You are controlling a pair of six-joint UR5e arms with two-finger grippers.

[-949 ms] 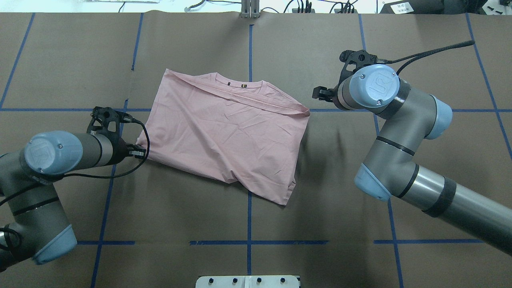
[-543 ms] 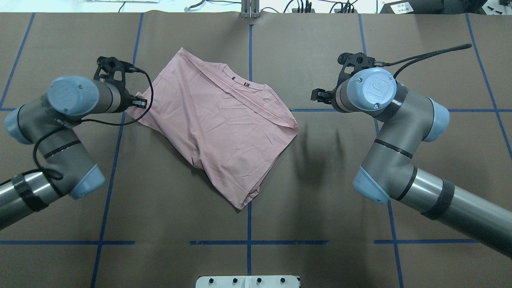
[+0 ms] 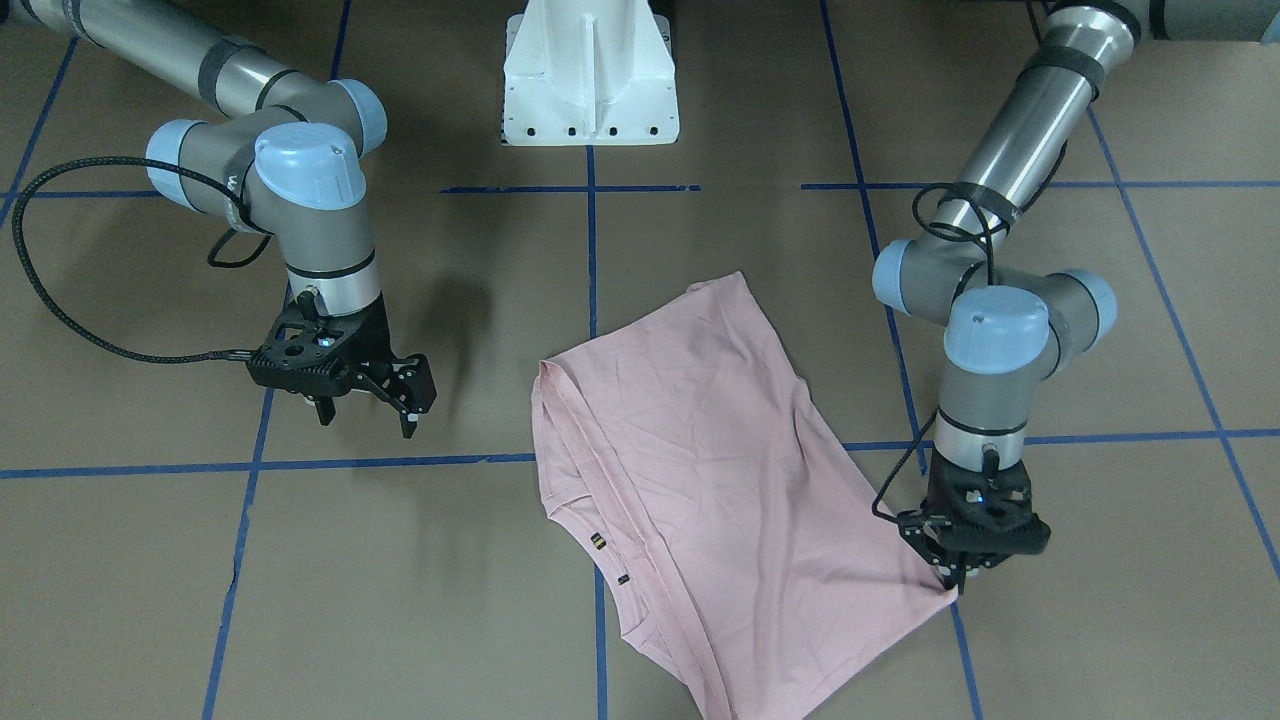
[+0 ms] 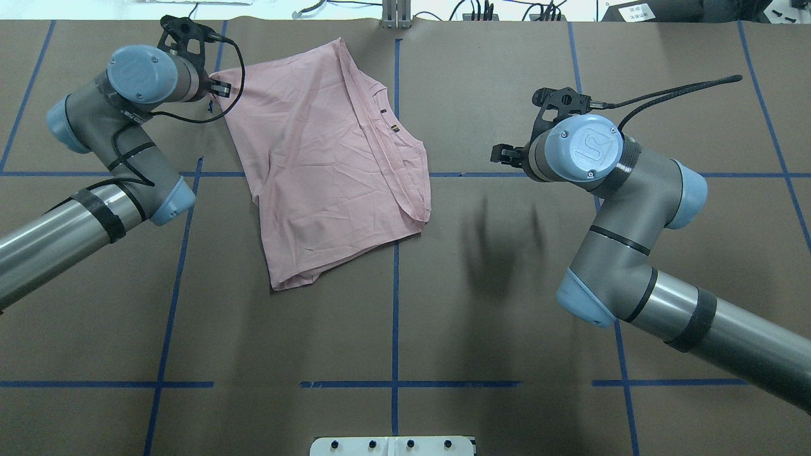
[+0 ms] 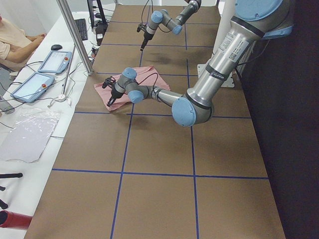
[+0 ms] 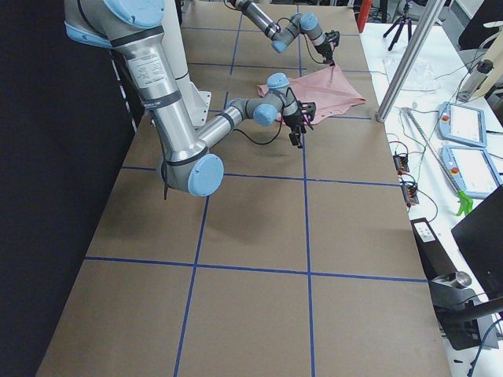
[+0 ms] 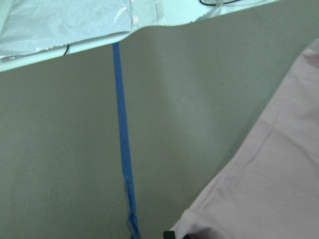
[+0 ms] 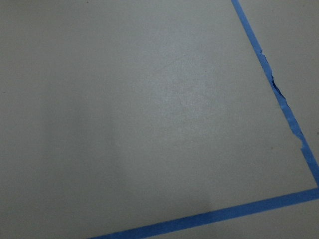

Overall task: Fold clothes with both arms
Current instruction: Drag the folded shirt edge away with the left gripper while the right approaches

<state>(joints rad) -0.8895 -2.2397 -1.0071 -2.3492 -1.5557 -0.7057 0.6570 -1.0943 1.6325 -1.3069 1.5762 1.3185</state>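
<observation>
- Left gripper (image 4: 218, 88) is clamped on the pink T-shirt (image 4: 329, 171) at its far corner; the shirt spreads from there toward the robot on the bench (image 4: 507, 285).
- Right gripper (image 3: 365, 415), fingers apart and empty, hangs well off the collar side.

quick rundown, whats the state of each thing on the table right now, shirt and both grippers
T-shirt: lying on the table, plain pink side up, wrinkled, one side folded over, one corner pinched.
left gripper: shut on the T-shirt's corner, down at the table.
right gripper: open, empty, apart from the T-shirt.
</observation>
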